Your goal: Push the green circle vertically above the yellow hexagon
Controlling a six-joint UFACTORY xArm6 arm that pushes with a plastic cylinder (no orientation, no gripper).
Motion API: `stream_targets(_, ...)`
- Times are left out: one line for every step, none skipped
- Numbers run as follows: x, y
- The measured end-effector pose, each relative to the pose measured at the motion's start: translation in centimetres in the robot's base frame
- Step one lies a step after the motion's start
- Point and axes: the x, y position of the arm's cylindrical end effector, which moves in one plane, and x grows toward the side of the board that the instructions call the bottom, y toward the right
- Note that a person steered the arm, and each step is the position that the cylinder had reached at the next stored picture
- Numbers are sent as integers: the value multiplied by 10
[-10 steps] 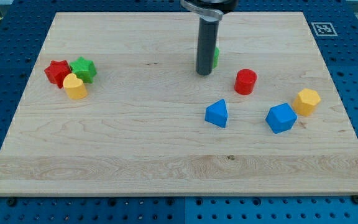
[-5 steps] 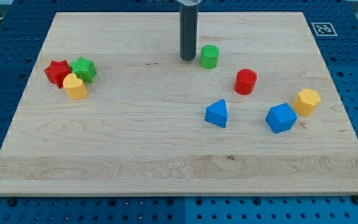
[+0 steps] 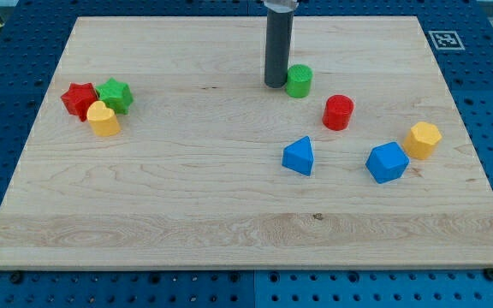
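Right now the green circle (image 3: pixel 299 80) sits near the top middle of the wooden counter (image 3: pixel 187 214), and the rod's tip (image 3: pixel 276 84) is touching it, or almost, on the view's left side. That is a good side for shoving it toward the view's right. The yellow hexagon (image 3: pixel 423 139) is far off at the view's right edge, lower down, so the green circle is not above it yet. It looks like most of the trip is left to do. The red circle (image 3: pixel 338 112) stands just below and to the right of the green one and could get bumped. Two blue blocks, (image 3: pixel 298 156) and (image 3: pixel 388 162), lie lower still. Way over at the view's left huddle a red star (image 3: pixel 79 98), a green star (image 3: pixel 115 94) and a yellow heart (image 3: pixel 103 119). No pincer is on this arm, so none shows.
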Motion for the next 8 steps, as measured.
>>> stream_targets(1,13)
stream_targets(12,31)
stream_targets(17,54)
stream_targets(17,76)
stream_targets(18,85)
stream_targets(17,84)
stream_targets(13,96)
stream_targets(12,96)
